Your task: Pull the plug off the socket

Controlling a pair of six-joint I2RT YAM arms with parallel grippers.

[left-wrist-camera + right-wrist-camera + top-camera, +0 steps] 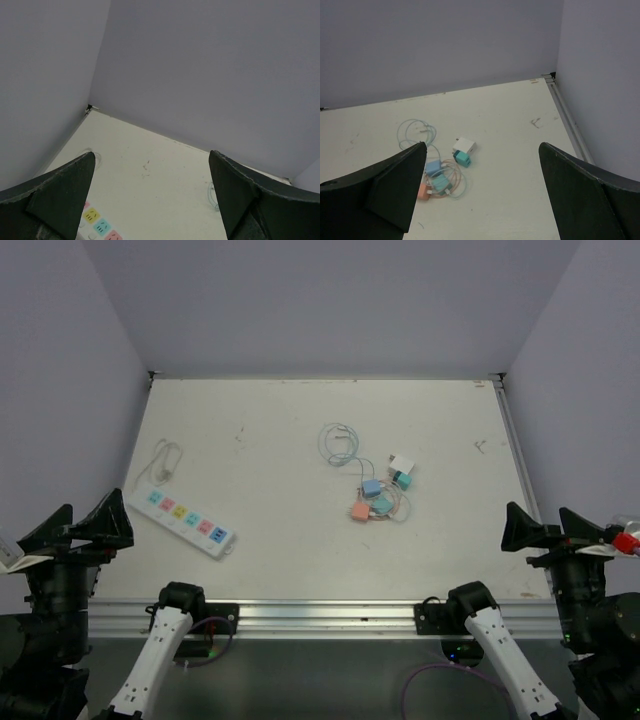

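socket at 8 o'clock, chargers near centre, well apart. left gripper and right gripper: fingers spread, empty.

Pale lavender walls enclose a white table.

The long white socket lies flat and slanted at the table's near left, coloured outlet faces up.

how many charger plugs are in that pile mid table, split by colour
white charger: 1
teal charger: 2
blue charger: 1
orange charger: 1
total: 5
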